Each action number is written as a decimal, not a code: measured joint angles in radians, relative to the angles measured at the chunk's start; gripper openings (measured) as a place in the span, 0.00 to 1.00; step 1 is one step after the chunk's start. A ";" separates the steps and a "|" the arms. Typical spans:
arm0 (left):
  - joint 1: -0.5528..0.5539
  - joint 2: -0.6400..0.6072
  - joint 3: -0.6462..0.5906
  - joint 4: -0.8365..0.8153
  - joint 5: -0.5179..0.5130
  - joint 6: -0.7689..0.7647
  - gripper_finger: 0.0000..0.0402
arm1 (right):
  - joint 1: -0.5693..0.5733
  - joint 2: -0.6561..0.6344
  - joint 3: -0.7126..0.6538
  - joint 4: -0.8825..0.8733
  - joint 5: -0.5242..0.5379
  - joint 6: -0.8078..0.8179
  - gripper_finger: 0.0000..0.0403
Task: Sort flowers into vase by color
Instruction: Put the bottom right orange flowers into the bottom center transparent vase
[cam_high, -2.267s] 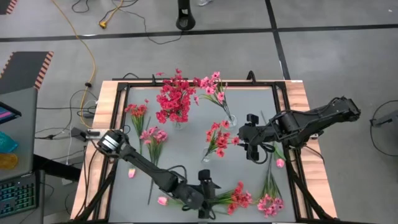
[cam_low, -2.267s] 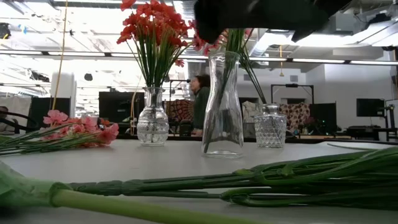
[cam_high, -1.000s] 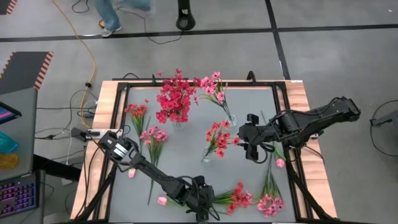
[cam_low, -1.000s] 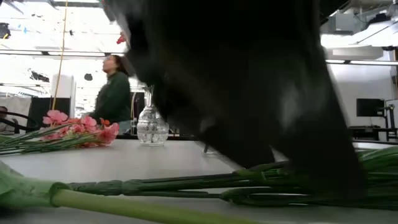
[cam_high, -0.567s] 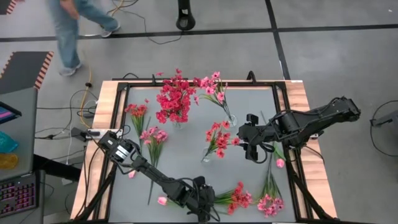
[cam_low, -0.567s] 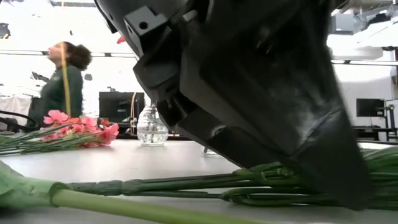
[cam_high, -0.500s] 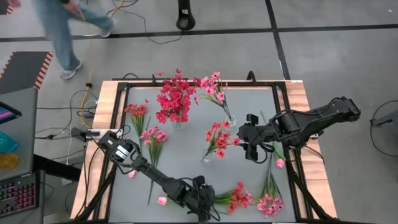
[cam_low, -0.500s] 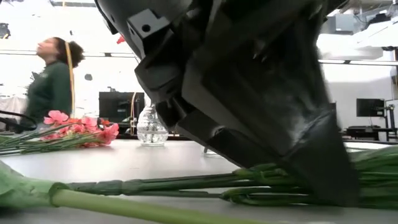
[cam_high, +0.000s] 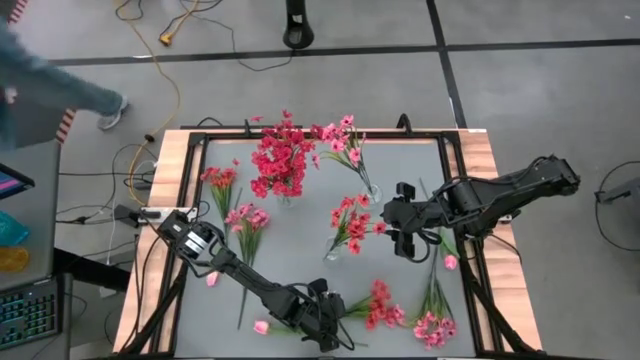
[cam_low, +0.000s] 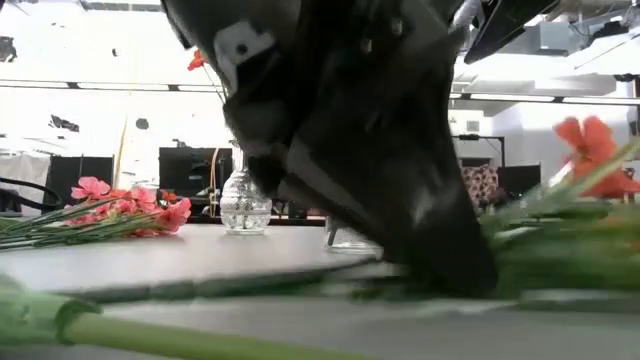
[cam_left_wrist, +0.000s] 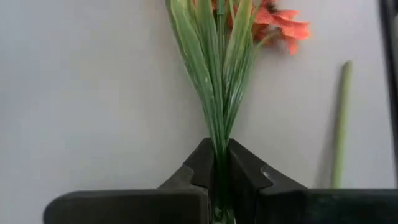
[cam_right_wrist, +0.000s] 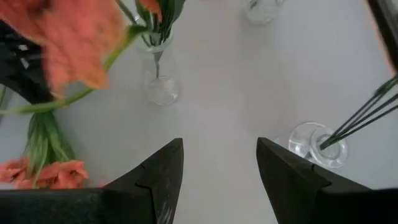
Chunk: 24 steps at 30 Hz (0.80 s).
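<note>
Where thin green stems bunch, left gripper clamps a red spray.

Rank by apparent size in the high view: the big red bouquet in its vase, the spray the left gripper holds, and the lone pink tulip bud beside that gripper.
1. Red bouquet, clearly largest.
2. Red spray held in the left gripper.
3. Pink tulip bud, smallest.
</note>
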 joint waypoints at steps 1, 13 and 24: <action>0.000 -0.012 0.000 -0.001 -0.014 0.018 0.03 | 0.000 -0.005 0.000 0.001 0.009 0.000 0.57; -0.038 -0.201 0.002 -0.028 -0.294 0.151 0.01 | 0.000 -0.206 0.000 0.001 0.132 0.000 0.57; -0.107 -0.311 0.002 0.029 -0.646 0.345 0.01 | 0.000 -0.320 0.000 0.000 0.149 -0.010 0.57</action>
